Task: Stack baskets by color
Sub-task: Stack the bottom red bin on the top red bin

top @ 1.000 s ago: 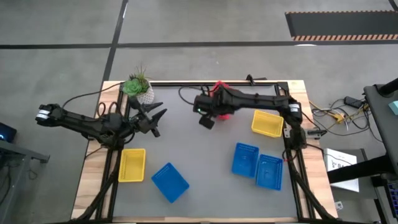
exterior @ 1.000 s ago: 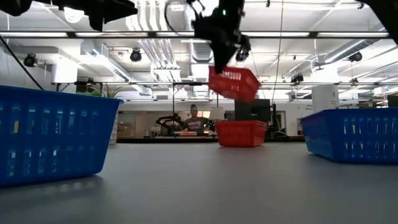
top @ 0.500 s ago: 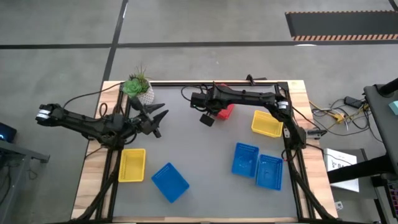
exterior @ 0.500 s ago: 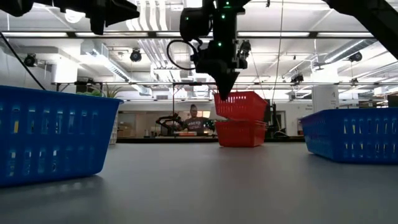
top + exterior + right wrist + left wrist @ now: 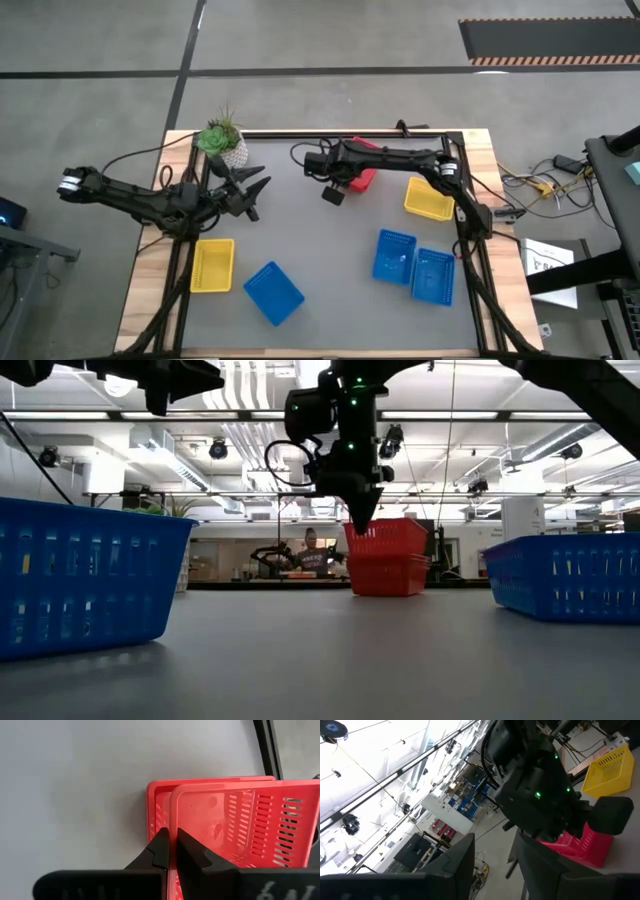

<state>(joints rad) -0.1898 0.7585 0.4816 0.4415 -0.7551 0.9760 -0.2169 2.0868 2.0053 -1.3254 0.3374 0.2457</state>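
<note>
Two red baskets sit near the table's far edge. The upper red basket [image 5: 240,820] [image 5: 385,537] stands part way inside the lower red basket [image 5: 388,574] [image 5: 152,805]. My right gripper [image 5: 171,837] [image 5: 362,525] is shut on the upper one's rim. My left gripper [image 5: 258,190] [image 5: 495,860] hovers open at the far left beside the plant, holding nothing. A yellow basket [image 5: 212,265] and a blue basket [image 5: 273,293] lie near left. Another yellow basket [image 5: 430,198] and two blue baskets [image 5: 394,256] [image 5: 433,275] lie on the right. My right gripper pinches the upper red basket's short end wall [image 5: 173,822], the end toward the table's left. One finger [image 5: 192,855] is inside the basket and one finger [image 5: 157,852] outside. The fingers come from above, pointing steeply down. The basket sits level, its lower part inside the lower red basket.
A white potted plant [image 5: 224,142] stands at the far left corner, close to my left gripper. The middle of the grey table [image 5: 320,250] lies bare between the basket groups. In the low view a blue basket [image 5: 85,575] fills the near left.
My right gripper has come down over the lower red basket with the upper one. The held basket hung tilted and clear above; now it is level and sunk part way into the lower basket. The gripper stays shut.
</note>
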